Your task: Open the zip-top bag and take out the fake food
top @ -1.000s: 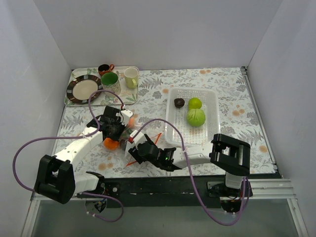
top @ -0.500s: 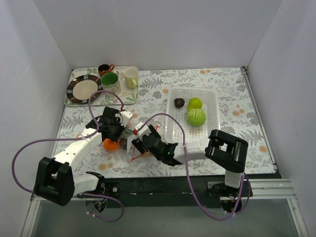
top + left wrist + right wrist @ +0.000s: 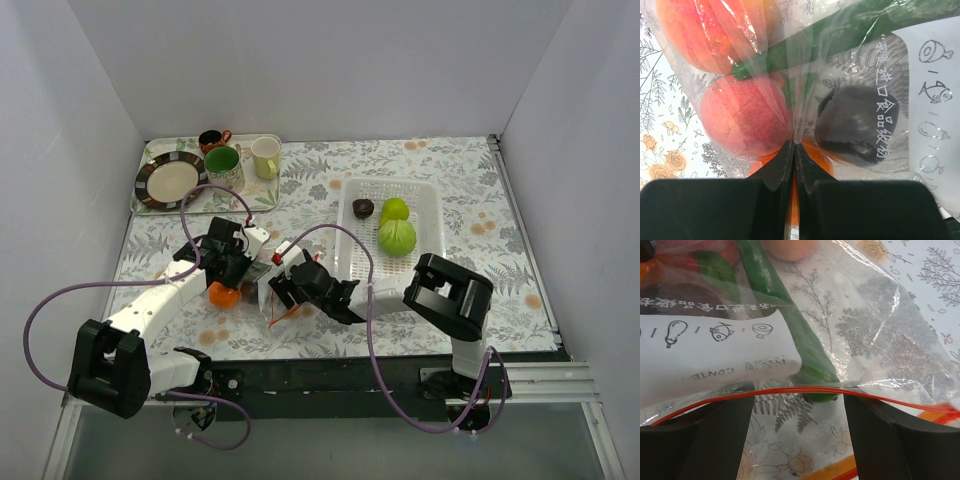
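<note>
Nearest me, the right gripper [image 3: 797, 412] stood wide with nothing in it, its fingers on either side of the mouth of the zip-top bag [image 3: 875, 335]. The orange-red zip strip [image 3: 790, 388] ran from one finger across to the other. Its long axis therefore lay along the line the jaws close on, not across it (I judged the wrist would need turning before a clean pinch). Just beyond the strip, a green pod [image 3: 790, 325] inside the bag pointed at the mouth. The bag lay on the worktop [image 3: 480, 190] between the two arms, with the right arm the nearer to its mouth. On the bag's left side, the left gripper [image 3: 794, 147] was clamped on a fold of the film, a peach [image 3: 742, 120] and a dark piece [image 3: 855, 122] just past its tips. Farther right, the white basket [image 3: 432, 240] held green fruit [image 3: 397, 238].
</note>
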Motion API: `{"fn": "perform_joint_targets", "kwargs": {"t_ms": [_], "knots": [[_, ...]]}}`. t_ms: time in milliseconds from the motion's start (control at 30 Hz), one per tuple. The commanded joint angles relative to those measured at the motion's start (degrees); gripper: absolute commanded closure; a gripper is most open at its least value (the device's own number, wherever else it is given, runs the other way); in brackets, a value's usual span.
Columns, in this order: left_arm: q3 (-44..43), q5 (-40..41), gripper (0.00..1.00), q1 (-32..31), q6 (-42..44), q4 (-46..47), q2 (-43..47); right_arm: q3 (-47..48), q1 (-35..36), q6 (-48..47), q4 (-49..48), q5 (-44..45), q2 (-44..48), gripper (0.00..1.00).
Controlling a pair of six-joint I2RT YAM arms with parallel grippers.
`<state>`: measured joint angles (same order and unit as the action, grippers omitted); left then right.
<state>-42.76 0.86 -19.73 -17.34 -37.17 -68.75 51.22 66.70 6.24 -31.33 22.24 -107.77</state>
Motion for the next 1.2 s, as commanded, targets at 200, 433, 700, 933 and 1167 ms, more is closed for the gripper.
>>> {"fn": "perform_joint_targets", "kwargs": {"t_ms": [200,433,700,933,1167], "knots": [[-0.4,-0.5,1.00,0.0,1.7,-2.7,3.1,5.8,-0.8,0.1,-2.8,-3.4,-5.6,0.23],[0.3,-0.4,1.00,0.0,2.2,-2.1,2.7,5.8,-1.1,1.1,-2.9,-9.5,-5.1,0.57],[0.0,1.1,1.00,0.0,0.7,-0.1,1.0,-0.5,-0.8,5.0,-0.9,-12.0,3.2,0.97],[-1.4,4.8,1.00,0.3,-1.3,2.3,-1.5,-9.6,0.8,7.8,6.6,-11.4,17.8,0.99],[-5.9,4.4,1.00,0.7,-2.4,1.9,-3.1,-12.6,0.7,9.4,23.5,-5.7,32.7,0.99]]}}
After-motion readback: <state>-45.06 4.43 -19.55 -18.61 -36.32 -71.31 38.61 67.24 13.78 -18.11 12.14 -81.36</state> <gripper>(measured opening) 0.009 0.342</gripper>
